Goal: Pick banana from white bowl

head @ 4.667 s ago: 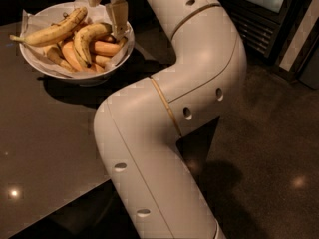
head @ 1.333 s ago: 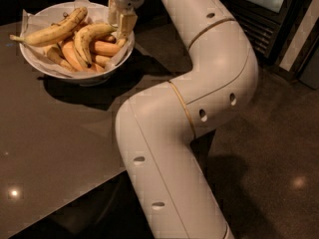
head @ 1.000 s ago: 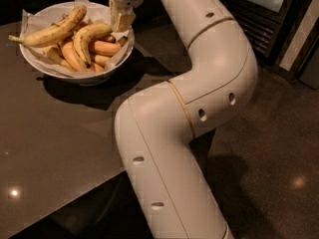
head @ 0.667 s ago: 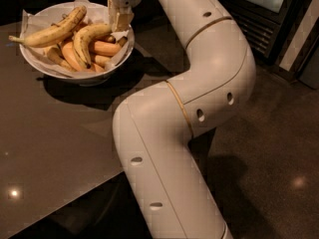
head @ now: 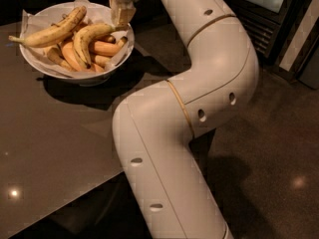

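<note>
The banana [head: 88, 35], strongly curved and yellow with brown speckles, lies on top of the pile in the white bowl [head: 37, 66] at the top left. Its right end reaches up to the bowl's far right rim. My gripper [head: 121, 20] hangs down at a tilt from the top edge over that rim. Its tip is at the banana's right end and seems to touch it. A longer, nearly straight banana [head: 52, 31] lies across the bowl's left side. Several stubby orange-toned bananas [head: 104, 49] lie underneath.
The bowl stands on a dark glossy table [head: 55, 148] whose front edge runs diagonally down to the lower left. My white arm [head: 199, 98] bends across the middle of the view. Dark cabinets [head: 279, 14] stand at the right over a dark floor.
My gripper has moved down slightly at the bowl's right rim over the last second. The arm's elbow has shifted a little. The bananas lie as before.
</note>
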`<state>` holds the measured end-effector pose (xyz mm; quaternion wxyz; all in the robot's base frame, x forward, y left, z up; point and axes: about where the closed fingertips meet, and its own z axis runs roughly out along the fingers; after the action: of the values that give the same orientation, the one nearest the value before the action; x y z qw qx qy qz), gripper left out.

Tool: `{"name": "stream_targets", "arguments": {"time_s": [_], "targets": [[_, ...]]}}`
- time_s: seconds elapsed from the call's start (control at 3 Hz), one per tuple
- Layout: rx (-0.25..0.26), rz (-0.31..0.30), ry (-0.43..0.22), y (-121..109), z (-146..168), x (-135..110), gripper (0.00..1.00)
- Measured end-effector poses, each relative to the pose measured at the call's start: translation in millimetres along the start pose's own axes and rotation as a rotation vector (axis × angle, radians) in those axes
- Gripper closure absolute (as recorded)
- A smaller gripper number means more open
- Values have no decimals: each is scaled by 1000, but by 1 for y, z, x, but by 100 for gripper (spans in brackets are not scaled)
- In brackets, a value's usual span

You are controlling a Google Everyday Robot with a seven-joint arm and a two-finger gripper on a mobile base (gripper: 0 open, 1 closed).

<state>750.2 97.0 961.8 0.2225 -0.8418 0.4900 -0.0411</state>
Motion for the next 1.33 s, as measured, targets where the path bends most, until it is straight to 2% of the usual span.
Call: {"name": "stream_targets", "arguments": {"time_s": [0.33, 0.67, 1.33], "targets": [[24, -3, 6, -3, -8, 4, 100], [64, 6, 10, -5, -24, 14, 83], [69, 5, 9, -7, -20, 13, 36]]}}
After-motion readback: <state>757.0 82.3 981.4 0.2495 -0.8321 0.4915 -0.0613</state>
